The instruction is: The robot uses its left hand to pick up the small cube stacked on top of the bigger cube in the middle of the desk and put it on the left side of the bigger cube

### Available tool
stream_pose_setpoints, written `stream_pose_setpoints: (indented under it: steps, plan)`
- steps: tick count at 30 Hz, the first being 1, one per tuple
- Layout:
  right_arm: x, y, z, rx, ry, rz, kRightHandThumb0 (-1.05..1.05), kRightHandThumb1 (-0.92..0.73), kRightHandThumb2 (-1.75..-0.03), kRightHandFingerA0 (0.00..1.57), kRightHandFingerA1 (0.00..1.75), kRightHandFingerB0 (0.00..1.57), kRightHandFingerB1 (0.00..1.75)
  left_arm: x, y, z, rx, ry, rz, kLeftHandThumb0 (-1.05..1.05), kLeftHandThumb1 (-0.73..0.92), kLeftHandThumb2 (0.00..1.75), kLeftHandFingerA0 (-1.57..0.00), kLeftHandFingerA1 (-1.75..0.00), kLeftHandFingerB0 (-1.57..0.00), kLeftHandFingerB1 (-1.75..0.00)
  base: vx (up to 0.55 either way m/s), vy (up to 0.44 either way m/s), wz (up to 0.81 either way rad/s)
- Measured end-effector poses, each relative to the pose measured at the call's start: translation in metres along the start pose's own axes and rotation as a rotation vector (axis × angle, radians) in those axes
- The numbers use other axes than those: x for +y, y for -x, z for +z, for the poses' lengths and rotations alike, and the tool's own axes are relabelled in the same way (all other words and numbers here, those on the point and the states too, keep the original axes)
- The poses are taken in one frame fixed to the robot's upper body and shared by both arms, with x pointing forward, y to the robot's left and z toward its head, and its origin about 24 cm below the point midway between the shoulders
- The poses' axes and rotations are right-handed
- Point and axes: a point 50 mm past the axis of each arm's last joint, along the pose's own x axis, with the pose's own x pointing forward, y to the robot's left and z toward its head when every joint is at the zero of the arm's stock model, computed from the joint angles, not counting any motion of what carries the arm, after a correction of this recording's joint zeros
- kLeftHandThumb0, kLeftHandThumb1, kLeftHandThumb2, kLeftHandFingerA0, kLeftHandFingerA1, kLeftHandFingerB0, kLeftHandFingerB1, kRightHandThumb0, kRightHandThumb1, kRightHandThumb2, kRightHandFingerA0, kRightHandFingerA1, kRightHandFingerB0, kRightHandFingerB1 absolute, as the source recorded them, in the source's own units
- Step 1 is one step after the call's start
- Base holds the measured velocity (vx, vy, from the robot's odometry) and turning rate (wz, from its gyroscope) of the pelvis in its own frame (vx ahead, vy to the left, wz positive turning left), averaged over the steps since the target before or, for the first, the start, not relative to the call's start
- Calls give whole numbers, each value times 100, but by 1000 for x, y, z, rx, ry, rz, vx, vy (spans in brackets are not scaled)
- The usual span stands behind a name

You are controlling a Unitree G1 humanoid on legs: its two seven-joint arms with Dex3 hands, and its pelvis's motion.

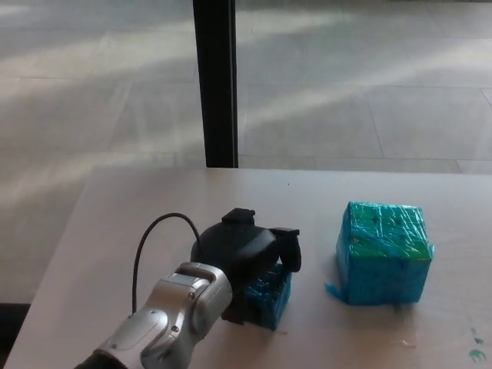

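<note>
Looks like a lab or office lobby type space: plain pale desk (154, 207), big grey floor tiles (369, 108) past its far edge, black post (215, 84) standing there.

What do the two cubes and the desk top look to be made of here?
Bigger cube: wrapped in glossy blue-green tape or film, judging by wrinkles, sheen and a loose flap at its base; the core is hidden. Small cube, held by the left hand: same shiny wrap. Desk: smooth matte pale surface, probably laminate.

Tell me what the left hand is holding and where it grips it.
The left hand grips the small cube by its sides, reaching in almost level.
</note>
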Motion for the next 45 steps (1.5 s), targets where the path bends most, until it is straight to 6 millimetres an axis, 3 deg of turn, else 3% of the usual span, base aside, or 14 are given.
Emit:
stream_pose_setpoints:
  steps: [4,9,14,15,17,21,22,23,26,27,28,37,38,45]
  plan:
    - [0,0,0,0,0,0,-76,-66,-77,76,101,63,78,0,-2,3,4,-42,-54,-74,46,55,-3,-43,-13,-25,0,0,0]
    - [0,0,0,-1,0,0,-78,-48,-102,75,98,60,79,-2,-3,4,19,-85,-132,-94,51,97,0,-20,0,0,0,0,0]
    - [0,0,0,-1,0,0,-78,-63,-74,73,100,60,77,2,-5,4,41,-101,-183,-96,51,98,0,-11,0,0,0,0,0]
    - [0,0,0,-1,0,0,-80,-63,-72,73,101,61,76,3,-5,4,45,-101,-191,-105,58,59,0,-17,0,0,0,0,0]
    - [0,0,0,0,-1,0,-77,-62,-73,70,100,61,76,7,-6,3,55,-98,-206,-96,49,99,0,-12,0,0,0,0,0]
    - [0,0,-1,4,-2,1,-78,-61,-74,69,101,56,76,18,-6,2,76,-76,-216,-102,54,103,-4,-17,0,0,0,0,0]
    - [0,0,-2,6,-2,1,-78,-60,-74,71,102,56,78,21,-6,1,83,-68,-215,-105,65,62,0,-42,0,0,0,0,0]
    - [0,0,-2,8,-2,1,-77,-60,-74,69,101,55,78,26,-5,-1,91,-53,-213,-99,54,103,-3,-19,0,0,0,0,0]
    - [0,0,-3,11,-3,2,-80,-61,-73,69,101,55,77,48,0,-12,123,25,-173,-105,58,103,-1,-14,0,0,0,0,0]
    - [1,0,-4,12,-3,2,-81,-62,-71,69,101,54,78,56,2,-16,134,49,-156,-105,68,62,-2,-46,0,0,0,0,0]
    - [1,1,-4,13,-4,2,-80,-61,-72,69,102,54,79,63,4,-20,142,71,-140,-101,57,106,-12,-33,0,0,0,0,0]
    - [1,1,-5,7,-5,7,-83,-46,-99,72,94,54,77,122,51,-74,225,253,73,-105,56,85,-15,-51,0,-3,0,0,0]
    - [1,1,-5,7,-5,7,-82,-62,-70,70,97,55,77,123,57,-81,242,270,85,-103,56,103,-22,-57,0,-1,0,0,0]
    - [1,1,-4,3,-7,10,-77,-62,-70,67,96,53,75,113,110,-133,389,421,168,-75,64,76,-17,-45,0,-6,0,0,0]
